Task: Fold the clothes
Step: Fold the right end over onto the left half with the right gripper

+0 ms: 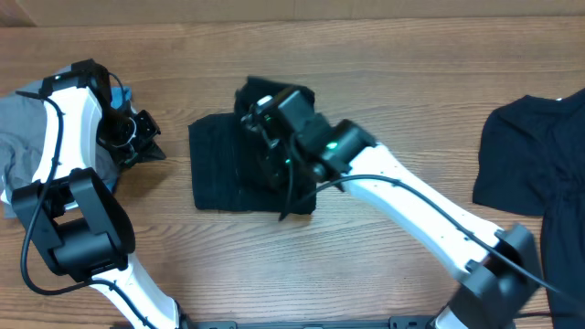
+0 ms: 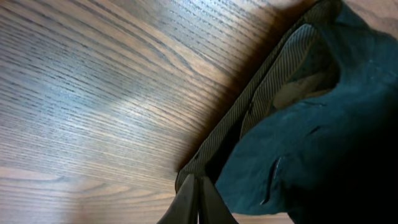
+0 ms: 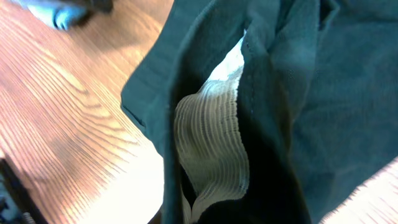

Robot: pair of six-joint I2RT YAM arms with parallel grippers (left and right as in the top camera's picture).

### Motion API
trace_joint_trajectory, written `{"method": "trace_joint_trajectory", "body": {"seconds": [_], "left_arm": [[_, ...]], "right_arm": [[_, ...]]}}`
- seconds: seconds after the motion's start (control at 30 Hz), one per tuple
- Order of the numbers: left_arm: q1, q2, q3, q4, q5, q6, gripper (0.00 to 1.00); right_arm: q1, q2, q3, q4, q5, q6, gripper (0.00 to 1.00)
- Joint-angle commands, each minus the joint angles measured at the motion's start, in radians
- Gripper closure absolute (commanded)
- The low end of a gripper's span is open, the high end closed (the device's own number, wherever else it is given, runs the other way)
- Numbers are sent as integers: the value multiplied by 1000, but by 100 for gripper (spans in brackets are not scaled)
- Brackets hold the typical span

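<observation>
Grey and light-blue clothes (image 1: 20,119) are heaped behind the left jaws, which are clenched on nothing visible. A folded black garment (image 1: 224,169) lies on the wooden surface (image 1: 393,73), just ahead of the left jaws and beneath the right jaws, which are clenched and appear to pinch a raised fold of it. Another black garment (image 1: 535,155) is spread well apart from the right jaws. For a neat fold, the pinched layer is best carried low, laid edge to edge, and released only once flat. A pale ribbed band (image 3: 211,155) is exposed beside the right jaws; no brand or writing can be read.
</observation>
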Motion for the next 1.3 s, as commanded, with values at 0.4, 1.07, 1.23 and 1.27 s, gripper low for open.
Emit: {"method": "trace_joint_trajectory", "body": {"seconds": [0.4,1.07,1.23,1.27], "left_arm": [[26,8,41,-14,17,30,96],[26,8,41,-13,-9,29,96],[26,8,41,-13,-9,29,96],[26,8,41,-13,-9,29,96]], "right_arm": [[100,169,27,205,-21,26,96],[132,71,27,294,-10,30,96],[135,72,23,279,-10,26,96],[136,73,23,280,-10,26,96]]}}
